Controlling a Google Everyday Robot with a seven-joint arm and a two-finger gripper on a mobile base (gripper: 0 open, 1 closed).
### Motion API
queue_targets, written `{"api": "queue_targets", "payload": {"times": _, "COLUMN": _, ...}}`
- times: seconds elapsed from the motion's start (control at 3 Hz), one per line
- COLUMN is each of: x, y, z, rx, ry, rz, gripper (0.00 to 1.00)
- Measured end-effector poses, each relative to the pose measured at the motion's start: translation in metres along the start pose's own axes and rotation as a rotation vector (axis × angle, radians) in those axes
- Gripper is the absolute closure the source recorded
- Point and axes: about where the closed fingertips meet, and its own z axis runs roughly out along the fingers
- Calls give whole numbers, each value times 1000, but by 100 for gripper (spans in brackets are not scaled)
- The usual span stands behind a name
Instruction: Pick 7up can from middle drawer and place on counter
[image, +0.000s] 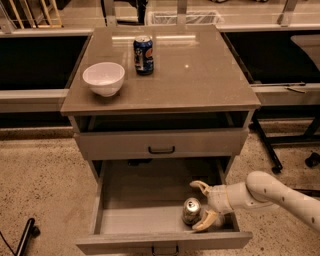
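The 7up can (191, 210) stands upright on the floor of the open middle drawer (135, 220), near its front right corner, its shiny silver top facing up. My gripper (203, 204) reaches in from the right on a white arm. Its fingers are spread, one (199, 186) behind the can and one (207, 221) in front, right beside the can and slightly to its right. The counter (200, 80) is the glossy grey-brown cabinet top above.
On the counter stand a dark blue can (143, 54) and a white bowl (104, 78) at the left. The top drawer front (161, 144) with a black handle is closed above. Black wheeled legs (272, 150) stand right of the cabinet.
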Motion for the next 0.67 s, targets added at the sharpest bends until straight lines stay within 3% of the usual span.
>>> {"api": "queue_targets", "payload": {"times": 0.67, "x": 20, "y": -1, "z": 10, "rx": 25, "ry": 6, "rz": 49, "gripper": 52}}
